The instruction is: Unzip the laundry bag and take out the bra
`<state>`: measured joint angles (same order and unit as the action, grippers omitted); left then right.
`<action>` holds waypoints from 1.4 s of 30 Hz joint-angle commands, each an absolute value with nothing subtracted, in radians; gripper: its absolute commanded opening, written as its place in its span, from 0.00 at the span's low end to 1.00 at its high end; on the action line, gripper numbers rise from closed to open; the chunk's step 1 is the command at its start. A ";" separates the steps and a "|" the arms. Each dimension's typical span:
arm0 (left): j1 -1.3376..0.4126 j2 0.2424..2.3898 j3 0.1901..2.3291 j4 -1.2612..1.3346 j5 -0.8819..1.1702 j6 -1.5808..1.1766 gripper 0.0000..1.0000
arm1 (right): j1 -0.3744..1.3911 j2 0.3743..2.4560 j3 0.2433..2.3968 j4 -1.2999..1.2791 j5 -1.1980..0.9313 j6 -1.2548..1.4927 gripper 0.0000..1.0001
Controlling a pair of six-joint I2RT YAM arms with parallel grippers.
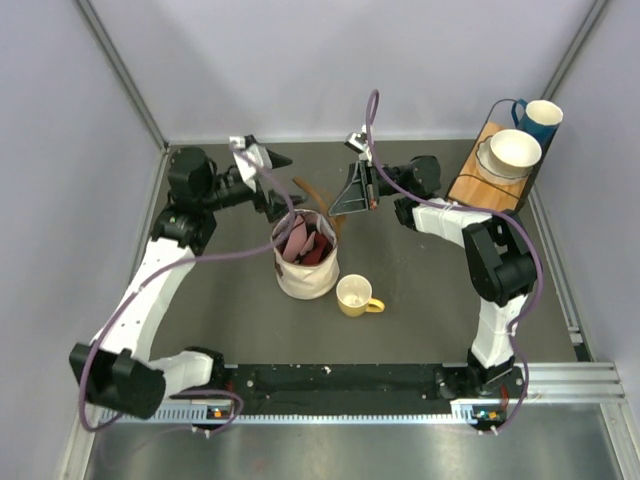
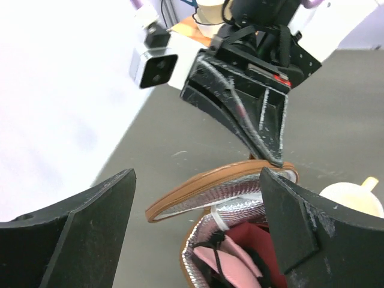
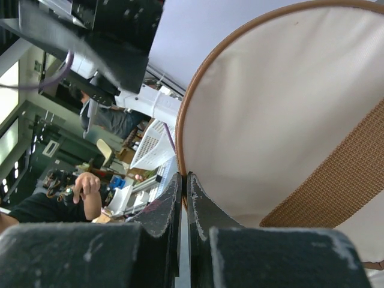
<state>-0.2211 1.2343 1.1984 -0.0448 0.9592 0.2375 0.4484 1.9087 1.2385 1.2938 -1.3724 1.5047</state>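
Note:
The laundry bag [image 1: 308,272] stands upright mid-table, cream with brown trim, its lid [image 1: 318,193] lifted open behind it. The dark red bra [image 1: 312,248], with pink lining, lies inside the open bag. My right gripper [image 1: 342,211] is shut on the lid's brown rim and holds it up; its wrist view shows the fingertips [image 3: 184,179] pinching the rim beside the cream lid [image 3: 288,114] and brown strap [image 3: 342,180]. My left gripper [image 1: 281,186] is open and empty just above the bag's far-left rim. Its wrist view shows the bra [image 2: 267,249] and the silver-lined lid [image 2: 222,187] between the wide jaws.
A yellow mug [image 1: 356,296] stands just right of the bag, also in the left wrist view [image 2: 354,201]. A wooden tray [image 1: 480,188] at the back right holds a white bowl [image 1: 513,151] and a blue mug [image 1: 541,120]. Walls enclose the table on three sides.

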 commanded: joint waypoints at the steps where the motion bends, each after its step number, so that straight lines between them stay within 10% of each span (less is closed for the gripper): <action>1: -0.331 1.138 1.098 -0.043 0.737 0.622 0.89 | 0.449 1.873 1.266 1.609 -1.376 1.516 0.00; 29: -0.417 1.397 1.367 -0.463 0.758 0.996 0.85 | 0.460 1.888 1.270 1.609 -1.385 1.517 0.00; 32: -0.417 1.391 1.361 -0.491 0.747 0.999 0.61 | 0.459 1.891 1.270 1.609 -1.382 1.517 0.00; 35: -0.417 1.381 1.359 -0.497 0.710 0.979 0.02 | 0.460 1.899 1.276 1.608 -1.378 1.523 0.00; 38: -0.417 1.358 1.358 -0.494 0.655 0.898 0.00 | 0.454 1.916 1.301 1.608 -1.361 1.555 0.00; 42: -0.417 1.309 1.358 -0.468 0.490 0.734 0.00 | 0.439 1.914 1.310 1.608 -1.322 1.588 0.65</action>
